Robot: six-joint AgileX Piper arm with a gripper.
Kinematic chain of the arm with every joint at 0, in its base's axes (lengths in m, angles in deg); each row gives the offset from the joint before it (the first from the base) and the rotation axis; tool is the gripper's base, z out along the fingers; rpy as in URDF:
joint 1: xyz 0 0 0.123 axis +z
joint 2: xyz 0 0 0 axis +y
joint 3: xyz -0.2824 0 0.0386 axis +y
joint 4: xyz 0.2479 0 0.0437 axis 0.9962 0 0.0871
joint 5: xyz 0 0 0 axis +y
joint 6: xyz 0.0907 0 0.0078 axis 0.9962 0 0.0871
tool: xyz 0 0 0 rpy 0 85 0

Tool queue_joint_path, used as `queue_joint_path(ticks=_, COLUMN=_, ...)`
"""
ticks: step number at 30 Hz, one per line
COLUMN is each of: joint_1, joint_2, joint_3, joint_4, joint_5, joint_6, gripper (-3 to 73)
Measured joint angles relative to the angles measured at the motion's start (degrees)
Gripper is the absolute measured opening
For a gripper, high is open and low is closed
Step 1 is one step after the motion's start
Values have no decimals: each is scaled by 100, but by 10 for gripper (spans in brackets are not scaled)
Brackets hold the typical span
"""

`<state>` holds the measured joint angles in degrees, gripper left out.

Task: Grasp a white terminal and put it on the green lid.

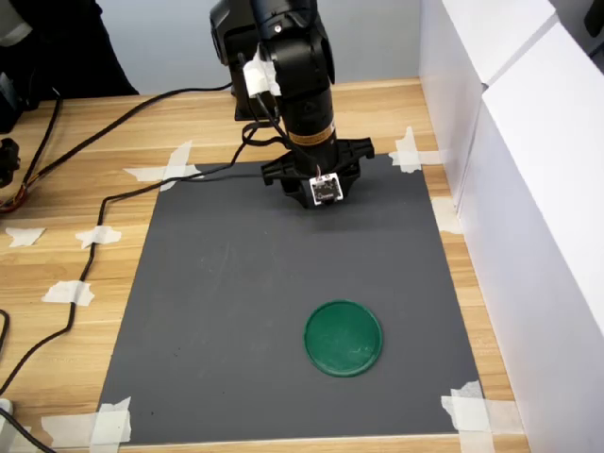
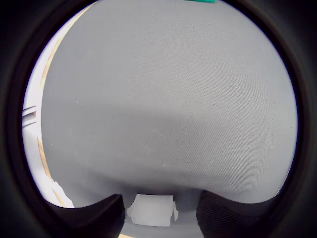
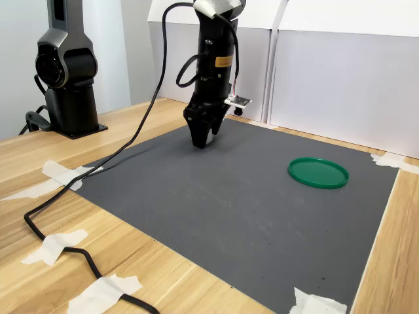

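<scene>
Terminal (image 2: 151,210): sat between the two dark fingers, seen best in the wrist view; a small white plastic block at the far end of the mat from the lid.
Gripper (image 3: 201,142): pointed straight down, tips at or just above the mat (image 3: 229,196); fingers stood on either side of the terminal with narrow gaps visible, so it looked apart and not yet clamped.
Lid (image 1: 343,338): flat green disc lying on the mat, well away from the gripper, nothing on it.
Handling: judged very light and stiff, with smooth plastic faces that could slip or flick out under an off-centre squeeze; not fragile.
Where to hold: across its two flat opposite sides, centred between the pads, low on the body.
Wrist view: most clearly showed the terminal and its place between the fingers; only a sliver of the lid at the frame's edge.
Exterior views: both showed the whole lid and the arm's upright pose, but the terminal was hidden in the first and only partly visible between the fingers in the second.
Risk: a tiny part could tip when the fingers meet.
</scene>
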<state>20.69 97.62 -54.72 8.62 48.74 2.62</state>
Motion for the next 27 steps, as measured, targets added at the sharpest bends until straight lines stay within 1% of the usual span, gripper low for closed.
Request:
queue_joint_path(ticks=3, joint_1=0, joint_2=0, joint_3=0, joint_4=-1, joint_5=-26, joint_6=0, gripper=514)
queue_joint_path(ticks=7, joint_1=0, joint_2=1, joint_3=0, joint_4=13, joint_5=-26, joint_6=0, gripper=370)
queue_joint_path(ticks=9, joint_1=0, joint_2=1, joint_3=0, joint_4=16, joint_5=-26, joint_6=0, gripper=327)
queue_joint_path(ticks=16, joint_1=0, joint_2=1, joint_3=0, joint_4=16, joint_5=-26, joint_6=-15, gripper=321)
queue_joint_path(ticks=21, joint_1=0, joint_2=-69, joint_3=-33, joint_4=-9, joint_5=-2, joint_6=-178, gripper=321)
queue_joint_path(ticks=27, joint_1=0, joint_2=-96, joint_3=-607, joint_4=-10, joint_5=339, joint_6=-326, gripper=321)
